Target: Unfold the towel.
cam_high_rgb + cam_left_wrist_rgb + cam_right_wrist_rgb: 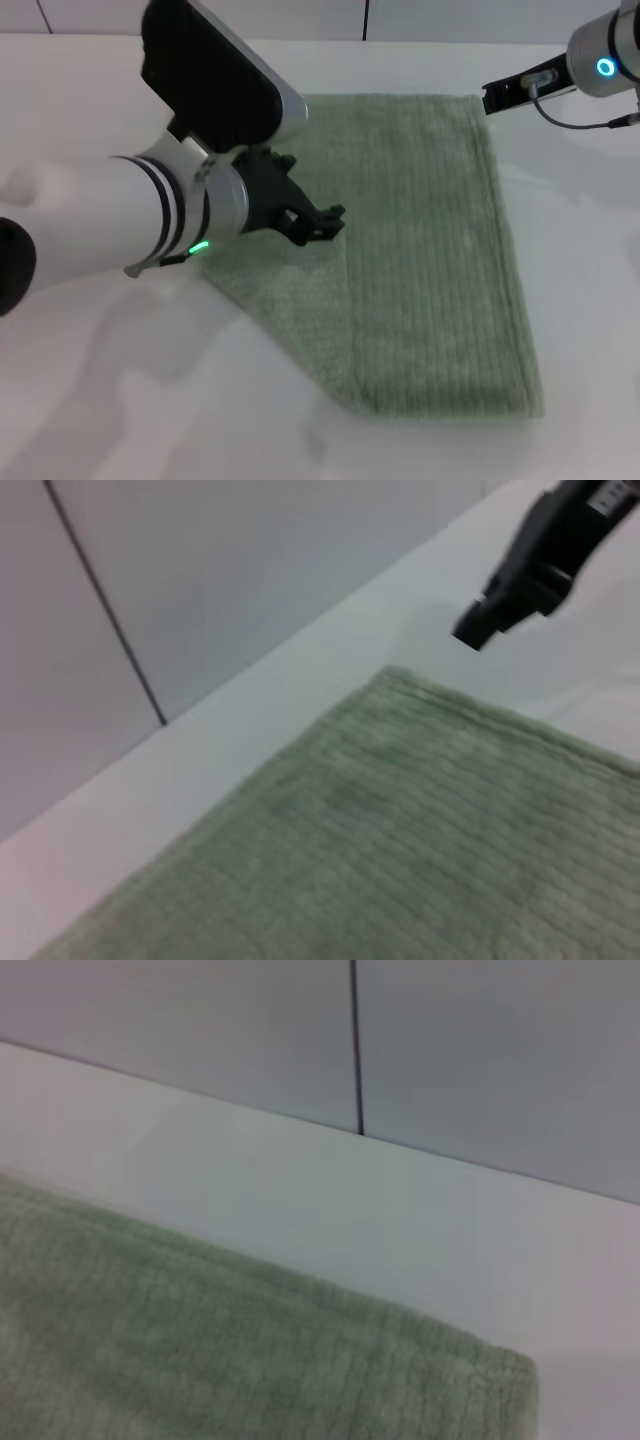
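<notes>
The pale sage-green towel lies folded flat on the white table, with a straight right edge and a slanted left edge. My left gripper hangs low over the towel's left part, near the slanted edge; it does not touch the cloth. My right gripper hovers just beside the towel's far right corner. The left wrist view shows the ribbed towel with its far corner and the right gripper above and beyond it. The right wrist view shows the towel's thick far corner.
The white table extends on all sides of the towel. A grey panelled wall rises right behind the table's far edge, close to the towel's far hem. My left arm's bulky forearm covers the left of the table.
</notes>
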